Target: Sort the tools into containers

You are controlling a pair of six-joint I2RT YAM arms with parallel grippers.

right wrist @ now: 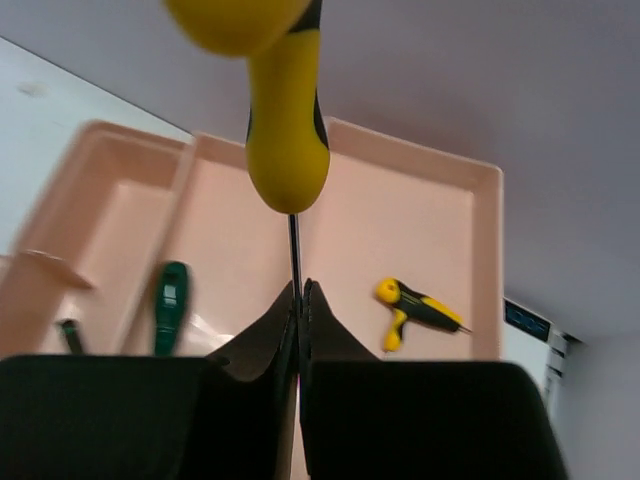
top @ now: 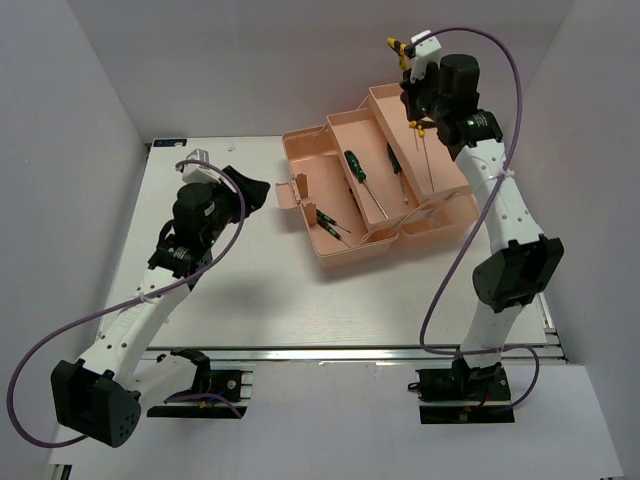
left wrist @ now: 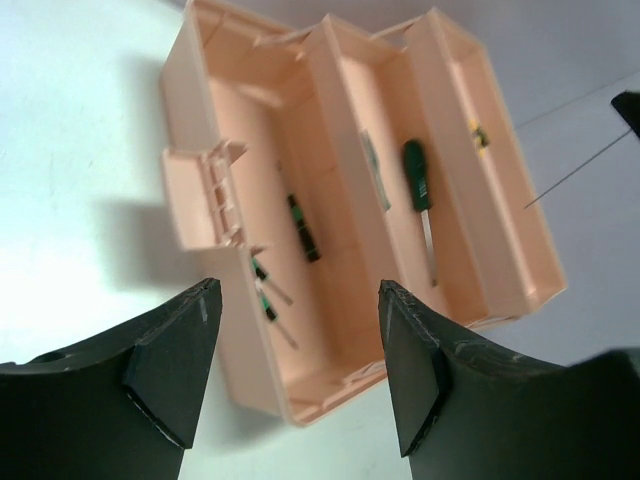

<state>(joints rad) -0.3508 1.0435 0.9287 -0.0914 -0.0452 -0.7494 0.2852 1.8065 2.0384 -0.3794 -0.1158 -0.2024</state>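
Note:
The salmon-pink toolbox (top: 300,150) stands open, its trays fanned out to the right. My right gripper (right wrist: 300,290) is shut on the thin metal shaft of a yellow-black-handled screwdriver (right wrist: 288,130) and holds it above the far tray (right wrist: 340,215). A small yellow-black tool lies in that tray. A green-handled screwdriver (top: 355,167) lies in the middle tray. Small green-black screwdrivers (top: 330,222) lie in the base compartment. My left gripper (top: 255,190) is open and empty, above the table left of the toolbox (left wrist: 200,190).
The toolbox lid latch (top: 291,190) sticks out toward my left gripper. Thin metal rods (top: 425,165) lie in the far tray. White walls close in the table (top: 250,300) on the left, back and right.

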